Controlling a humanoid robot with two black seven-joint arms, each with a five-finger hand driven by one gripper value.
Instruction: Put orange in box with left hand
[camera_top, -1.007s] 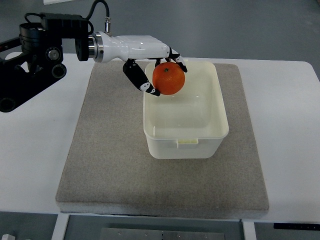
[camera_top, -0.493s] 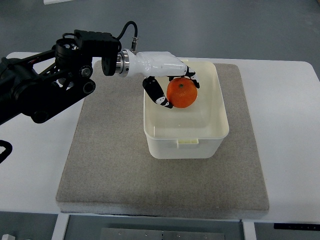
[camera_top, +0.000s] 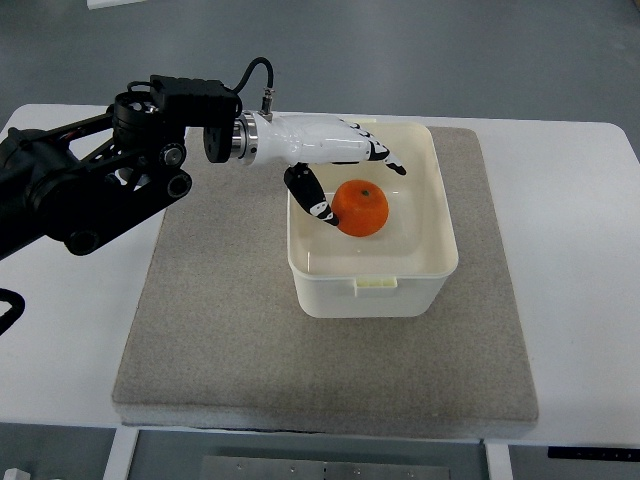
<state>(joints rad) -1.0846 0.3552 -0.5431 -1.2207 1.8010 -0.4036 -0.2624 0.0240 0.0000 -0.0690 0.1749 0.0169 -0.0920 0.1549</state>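
The orange (camera_top: 361, 208) lies inside the white rectangular box (camera_top: 371, 292), in its far half. My left hand (camera_top: 345, 170) hovers over the box's far left corner with its fingers spread straight out above the orange and its thumb (camera_top: 307, 193) hanging down just left of the fruit. The hand holds nothing. The left arm (camera_top: 110, 180) reaches in from the picture's left edge. No right arm shows.
The box stands on a grey felt mat (camera_top: 220, 310) laid on a white table (camera_top: 580, 260). The table's near edge runs along the bottom of the picture.
The left hand carried the orange rightward over the box, then spread its fingers. The orange dropped out of the hand and now rests in the box.
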